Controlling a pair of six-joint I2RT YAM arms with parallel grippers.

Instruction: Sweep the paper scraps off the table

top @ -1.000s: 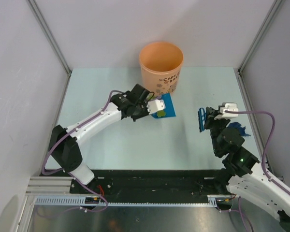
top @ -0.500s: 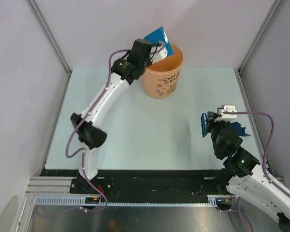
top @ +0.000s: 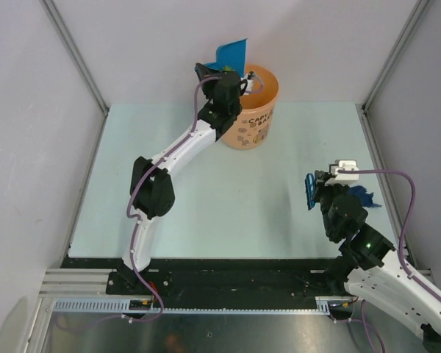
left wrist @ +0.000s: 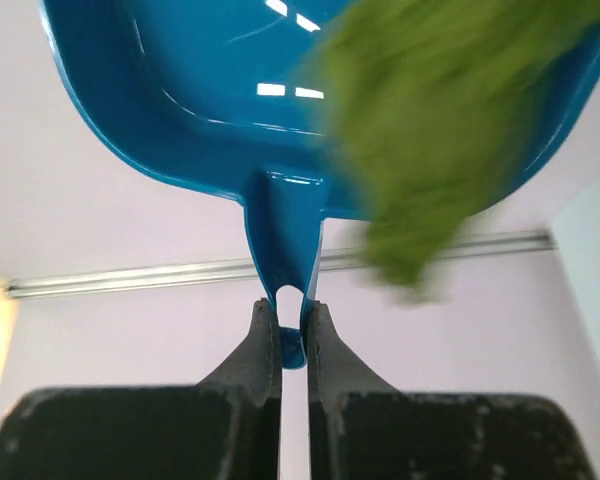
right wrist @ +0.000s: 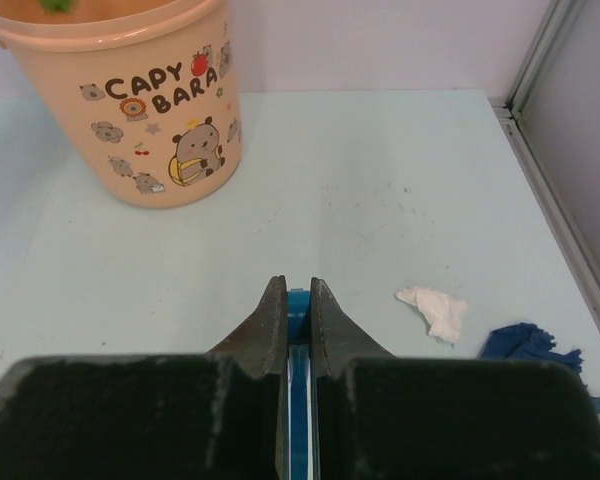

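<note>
Paper scraps (right wrist: 432,310) on table (right wrist: 380,200) two; bucket (right wrist: 140,120) one.

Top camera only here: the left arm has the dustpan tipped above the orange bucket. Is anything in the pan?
Observer: The left wrist view shows a blurred green scrap against the inside of the dustpan. I cannot tell if it has slid out.
Operator: How is the grip?
Observer: The left claw is shut on the dustpan's handle.
Operator: Any scraps my view hides?
Observer: Yes. The right wrist view shows a white scrap on the table, left of the blue scrap and apart from it.
</note>
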